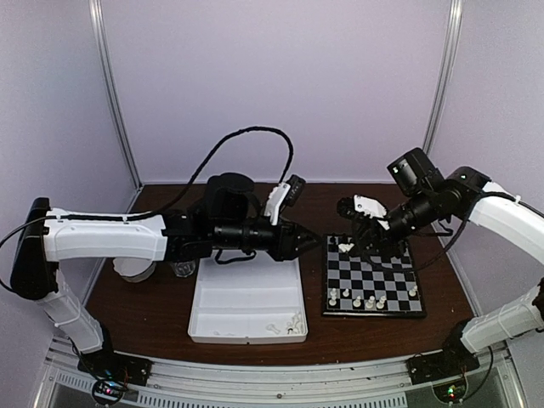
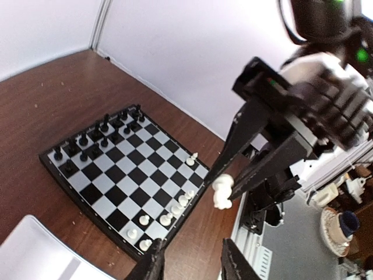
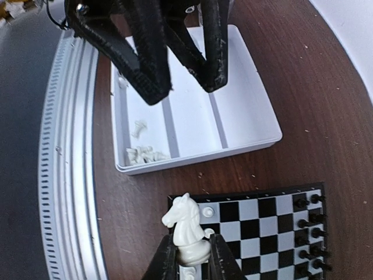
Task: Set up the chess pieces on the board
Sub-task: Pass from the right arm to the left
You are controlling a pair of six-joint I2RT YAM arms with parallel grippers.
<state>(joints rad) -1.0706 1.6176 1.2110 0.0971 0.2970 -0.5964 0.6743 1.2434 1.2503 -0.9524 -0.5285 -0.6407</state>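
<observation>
My right gripper [image 3: 194,259] is shut on a white knight [image 3: 187,224], held upright just above the board's [image 3: 262,217] near left corner. From above, that gripper [image 1: 351,246] hangs over the board's [image 1: 384,277] far left corner. My left gripper [image 2: 195,269] is open with nothing between its fingers. It hovers beside the board [image 2: 116,175], a short way from the knight [image 2: 222,192]. White chess pieces [image 2: 169,217] line one edge of the board and black ones [image 2: 99,135] the opposite edge. More white pieces [image 3: 143,154] lie in the tray.
A white three-compartment tray [image 1: 246,297] sits left of the board, under my left gripper [image 1: 308,241]. The metal rail [image 3: 70,192] runs along the table's near edge. A small clear cup [image 1: 183,269] stands beside the tray's far left corner.
</observation>
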